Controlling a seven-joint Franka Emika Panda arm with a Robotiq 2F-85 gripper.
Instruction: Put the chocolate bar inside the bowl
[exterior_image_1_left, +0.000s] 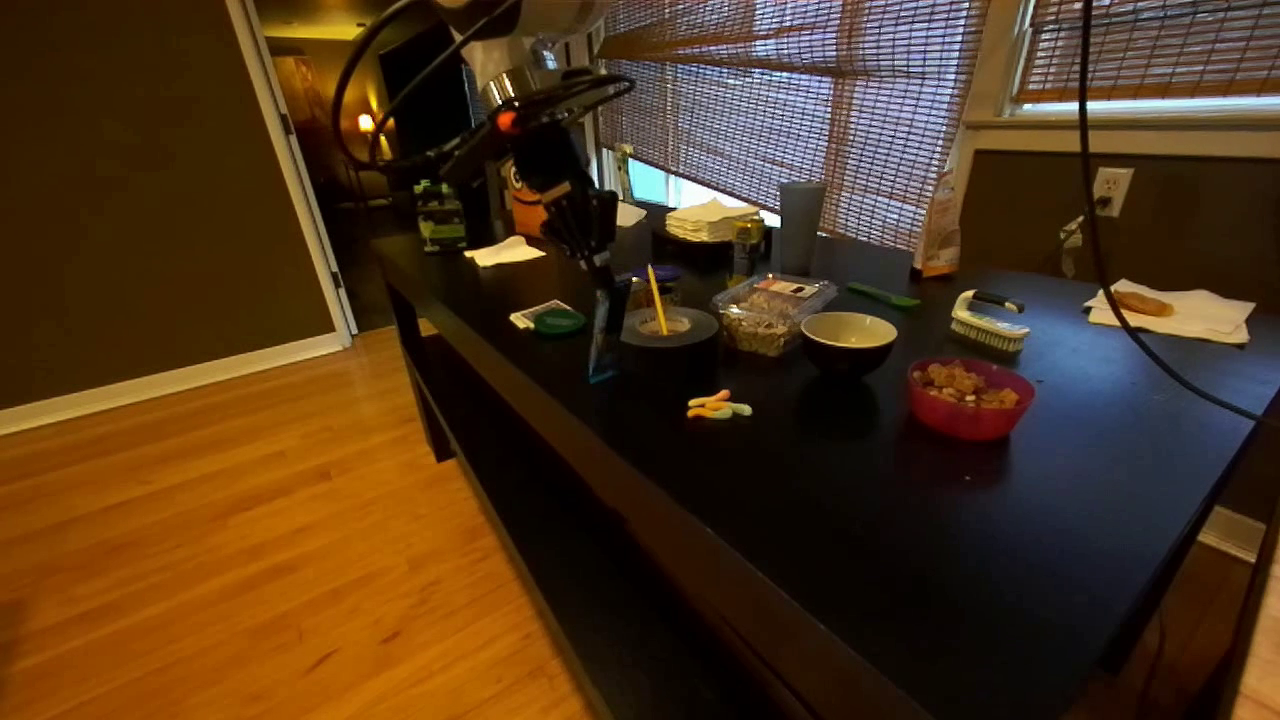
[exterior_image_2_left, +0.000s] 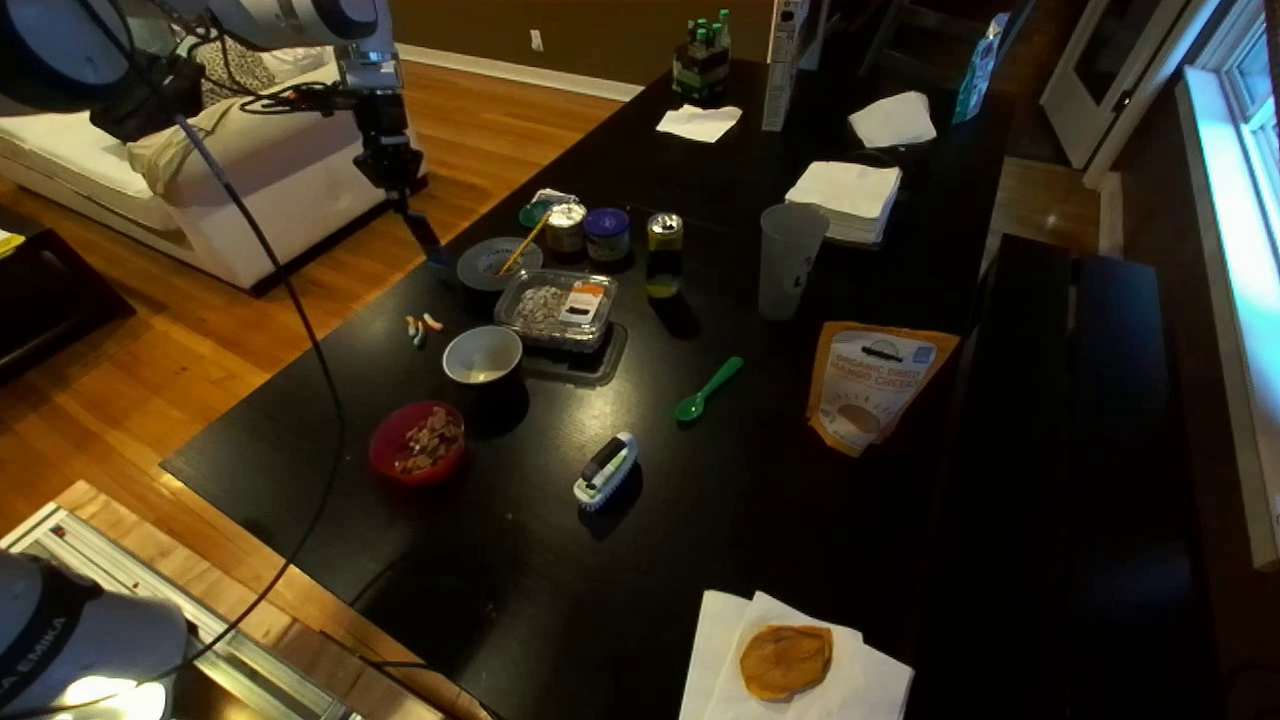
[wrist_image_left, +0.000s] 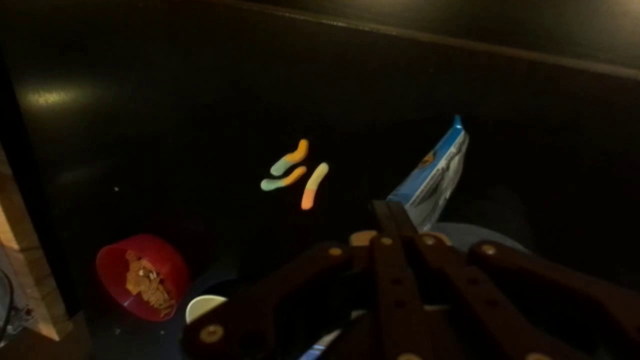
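My gripper (exterior_image_1_left: 604, 268) is shut on the chocolate bar (exterior_image_1_left: 603, 340), a flat blue wrapper with a grey side. In the wrist view the fingertips (wrist_image_left: 392, 204) are together at one end of the bar (wrist_image_left: 436, 175). In both exterior views the gripper (exterior_image_2_left: 398, 200) points down and the bar (exterior_image_2_left: 423, 238) hangs below it, beside the grey tape roll. I cannot tell whether its lower end touches the table. The bowl (exterior_image_1_left: 848, 362), dark outside and pale inside, stands apart from it; it also shows in an exterior view (exterior_image_2_left: 484, 350) and partly in the wrist view (wrist_image_left: 204, 305).
The grey tape roll (exterior_image_1_left: 640, 330) with a yellow pencil (exterior_image_1_left: 657, 300) and a clear plastic box (exterior_image_2_left: 555, 310) stand near the bowl. Several gummy worms (exterior_image_1_left: 718, 406) lie between bar and bowl. A red bowl (exterior_image_1_left: 968, 420) of snacks stands beside the bowl.
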